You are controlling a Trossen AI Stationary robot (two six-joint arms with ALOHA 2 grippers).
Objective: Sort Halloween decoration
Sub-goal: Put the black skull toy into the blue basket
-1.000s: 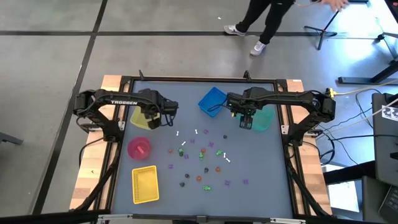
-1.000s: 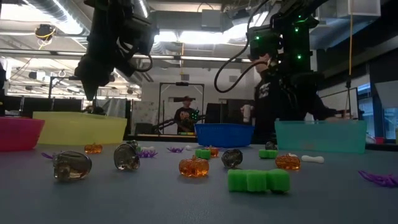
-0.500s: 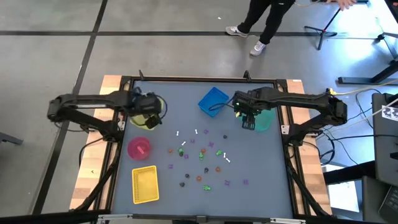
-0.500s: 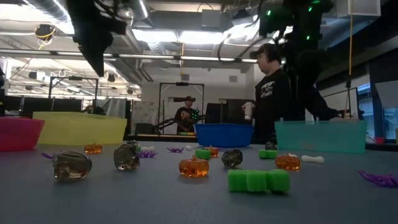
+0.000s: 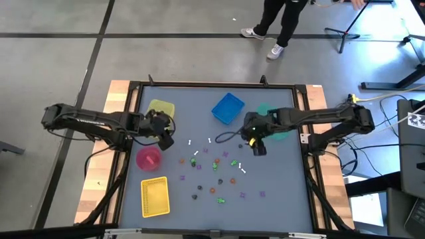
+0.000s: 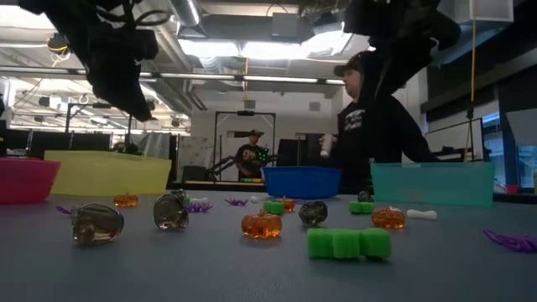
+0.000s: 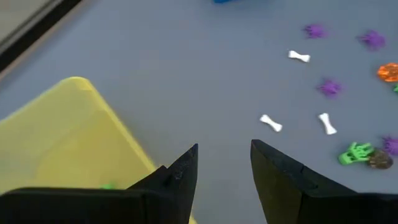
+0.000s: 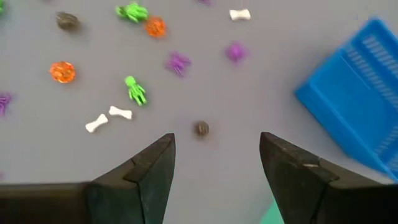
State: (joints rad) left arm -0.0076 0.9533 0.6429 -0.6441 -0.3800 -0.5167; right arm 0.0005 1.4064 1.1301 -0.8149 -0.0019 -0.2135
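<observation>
While the trinkets [image 5: 216, 174] lay scattered mid-table, both grippers hung empty with jaws apart: left gripper [image 5: 166, 141] beside the yellow bin [image 5: 161, 108], right gripper [image 5: 257, 149] over the pile's edge; next, probably lowering onto one piece

You see glossy translucent plastic pumpkins [image 6: 262, 225] on a smooth matt grey table [image 5: 279, 172], beside a ribbed blue plastic bin [image 8: 359, 93].

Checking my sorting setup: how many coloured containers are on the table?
5: yellow tub by the left edge, blue basket mid-table, teal bin partly under the right arm, pink bowl below the tub, yellow basket below that. None looks hidden.
</observation>
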